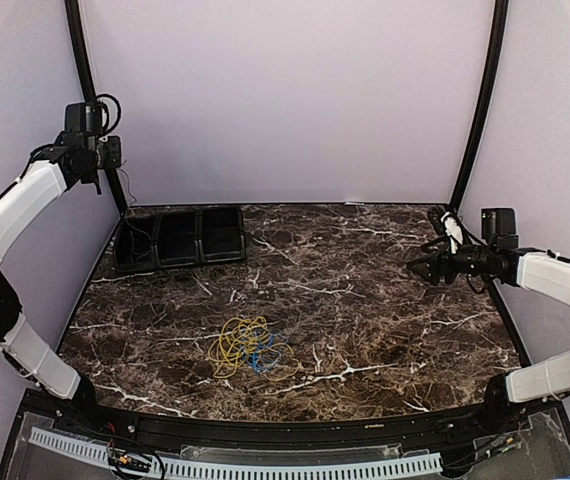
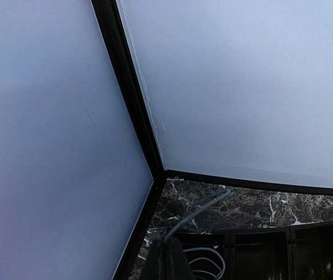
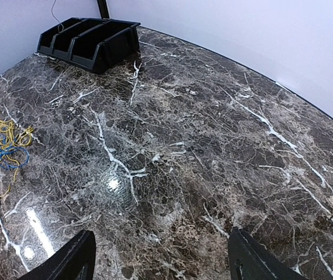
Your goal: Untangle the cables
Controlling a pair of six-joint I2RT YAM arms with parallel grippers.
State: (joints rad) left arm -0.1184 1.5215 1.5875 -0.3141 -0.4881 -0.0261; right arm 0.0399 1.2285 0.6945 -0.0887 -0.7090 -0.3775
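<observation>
— Item?
— Thin yellow cord (image 3: 0, 137), thin blue cord (image 3: 3, 160): tangled on marble table (image 3: 213, 134), left of my right tool (image 3: 160, 262).
— Tools?
— Right: wide open, empty, probably nearer. Left tool (image 2: 167, 262): shut, raised.

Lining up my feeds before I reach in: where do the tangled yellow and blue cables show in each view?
Top external: yellow and blue cables at lower centre, slightly left.
Left wrist: not in it.
Right wrist: far left edge, mid-height.
Shared landmark: the black three-compartment bin, in all three views.
</observation>
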